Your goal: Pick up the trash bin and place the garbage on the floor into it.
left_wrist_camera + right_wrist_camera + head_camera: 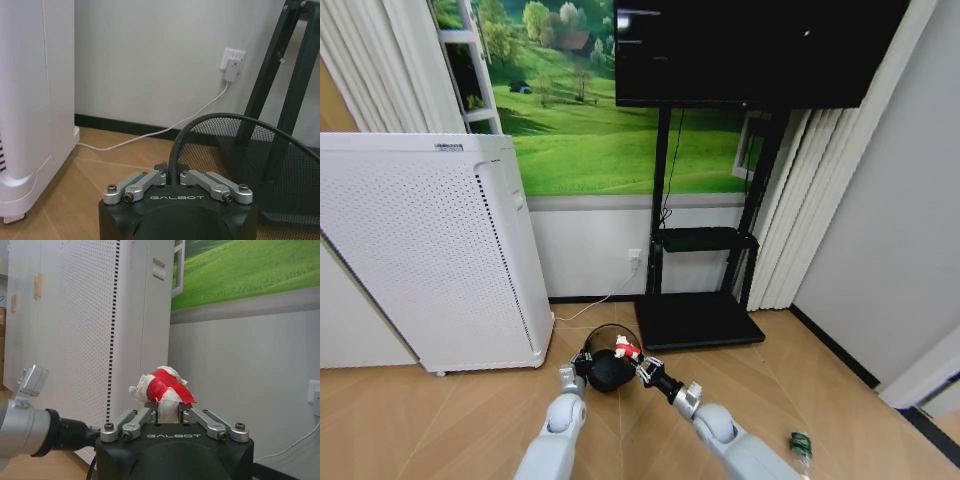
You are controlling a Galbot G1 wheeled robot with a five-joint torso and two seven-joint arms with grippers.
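Observation:
The trash bin [608,372], a black wire-mesh basket, hangs just above the floor [460,420]. My left gripper [582,362] is shut on its rim. In the left wrist view the fingers [172,172] pinch the thin black rim [176,145], with the mesh wall [285,175] beyond. My right gripper [640,366] is shut on a crumpled red-and-white wrapper [626,350], held right at the bin's mouth. In the right wrist view the wrapper [162,385] sticks up from the gripper [169,414]. A small green-labelled bottle [801,444] lies on the floor to my right.
A tall white perforated appliance [430,250] stands close on the left. Straight ahead are the black TV stand [700,320] and a wall socket with a white cable [232,67]. Curtains and a grey wall close off the right.

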